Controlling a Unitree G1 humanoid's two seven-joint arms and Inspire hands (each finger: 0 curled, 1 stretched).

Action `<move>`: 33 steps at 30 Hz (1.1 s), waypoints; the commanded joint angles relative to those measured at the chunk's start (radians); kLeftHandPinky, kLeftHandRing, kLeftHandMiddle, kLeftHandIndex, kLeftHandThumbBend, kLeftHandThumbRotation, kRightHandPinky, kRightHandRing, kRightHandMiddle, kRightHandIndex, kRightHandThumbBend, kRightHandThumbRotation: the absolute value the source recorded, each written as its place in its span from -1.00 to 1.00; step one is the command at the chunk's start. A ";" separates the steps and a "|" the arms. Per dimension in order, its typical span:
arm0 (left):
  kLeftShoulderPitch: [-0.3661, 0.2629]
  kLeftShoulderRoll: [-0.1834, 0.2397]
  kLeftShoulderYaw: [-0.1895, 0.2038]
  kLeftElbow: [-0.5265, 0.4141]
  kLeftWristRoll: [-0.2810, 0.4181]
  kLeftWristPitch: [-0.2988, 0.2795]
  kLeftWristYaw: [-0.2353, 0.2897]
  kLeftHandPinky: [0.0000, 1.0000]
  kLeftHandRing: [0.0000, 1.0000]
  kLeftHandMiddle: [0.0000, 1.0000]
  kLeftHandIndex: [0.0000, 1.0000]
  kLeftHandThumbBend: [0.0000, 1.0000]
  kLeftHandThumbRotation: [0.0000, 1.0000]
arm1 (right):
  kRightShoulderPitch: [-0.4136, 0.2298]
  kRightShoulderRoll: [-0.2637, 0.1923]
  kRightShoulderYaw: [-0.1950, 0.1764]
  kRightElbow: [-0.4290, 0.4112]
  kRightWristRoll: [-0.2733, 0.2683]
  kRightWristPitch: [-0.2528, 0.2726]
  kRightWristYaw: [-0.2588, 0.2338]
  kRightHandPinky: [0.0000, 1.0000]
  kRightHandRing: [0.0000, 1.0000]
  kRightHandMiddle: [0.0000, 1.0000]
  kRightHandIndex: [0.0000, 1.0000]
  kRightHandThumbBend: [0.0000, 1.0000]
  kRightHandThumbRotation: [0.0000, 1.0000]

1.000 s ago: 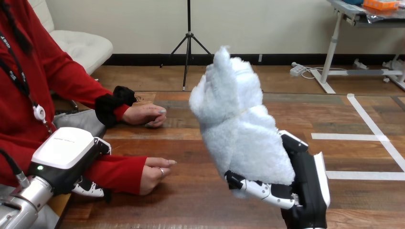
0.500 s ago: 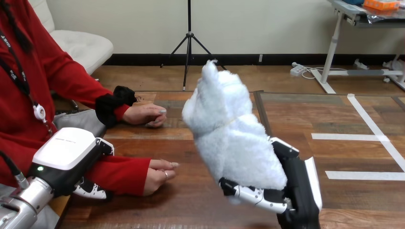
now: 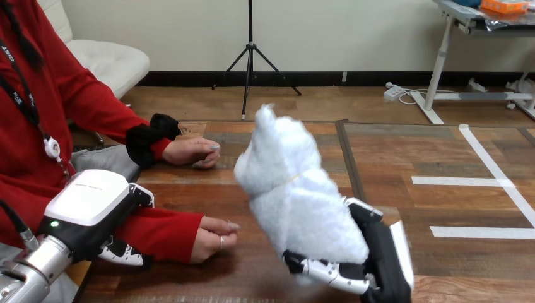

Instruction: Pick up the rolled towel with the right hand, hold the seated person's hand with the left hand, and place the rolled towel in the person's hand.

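The rolled towel (image 3: 296,196), fluffy and pale blue-white, stands tilted above the middle of the wooden table (image 3: 189,189). My right hand (image 3: 382,265) is shut on its lower end, with fingers (image 3: 325,271) wrapped under it. The person's hand (image 3: 214,237) lies loosely curled on the table, just left of the towel and apart from it. My left hand (image 3: 91,208) lies over that arm's red sleeve, and its fingers (image 3: 120,254) curl round the near side of the forearm.
The person's other hand (image 3: 192,151) rests on the table farther back at the left. The tabletop's right half (image 3: 441,202) carries white tape lines (image 3: 498,180).
My right hand has carried the towel down and to the left, closer to the person's near hand. That hand has slid slightly right. My left hand has barely moved.
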 commanded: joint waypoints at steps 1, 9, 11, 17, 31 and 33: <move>-0.060 -0.024 0.059 -0.201 -0.067 -0.022 -0.018 -0.47 -0.38 -0.28 -0.21 0.53 -0.69 | -0.166 0.022 -0.005 0.041 -0.013 -0.064 -0.025 -0.87 -0.79 -0.65 -0.61 0.07 -1.00; -0.057 -0.034 0.073 -0.249 -0.070 -0.011 -0.044 -0.47 -0.39 -0.28 -0.22 0.52 -0.71 | -0.190 0.028 0.008 0.108 -0.019 -0.084 -0.016 -0.89 -0.82 -0.69 -0.65 0.02 -1.00; -0.056 -0.036 0.076 -0.258 -0.069 -0.008 -0.048 -0.47 -0.40 -0.29 -0.23 0.52 -0.71 | -0.194 0.030 0.010 0.121 -0.019 -0.085 -0.016 -0.88 -0.82 -0.69 -0.65 0.02 -1.00; -0.056 -0.043 0.081 -0.283 -0.075 -0.006 -0.059 -0.47 -0.39 -0.28 -0.23 0.53 -0.72 | -0.206 0.030 0.018 0.160 -0.056 -0.091 -0.041 -0.87 -0.80 -0.67 -0.66 0.04 -1.00; -0.058 -0.065 0.096 -0.340 -0.084 0.002 -0.091 -0.46 -0.39 -0.27 -0.21 0.59 -0.75 | -0.236 0.025 0.038 0.244 -0.132 -0.104 -0.096 -0.85 -0.78 -0.65 -0.65 0.10 -1.00; -0.057 -0.067 0.099 -0.350 -0.085 0.007 -0.098 -0.45 -0.39 -0.27 -0.21 0.60 -0.76 | -0.241 0.023 0.041 0.256 -0.138 -0.105 -0.102 -0.84 -0.78 -0.65 -0.64 0.10 -1.00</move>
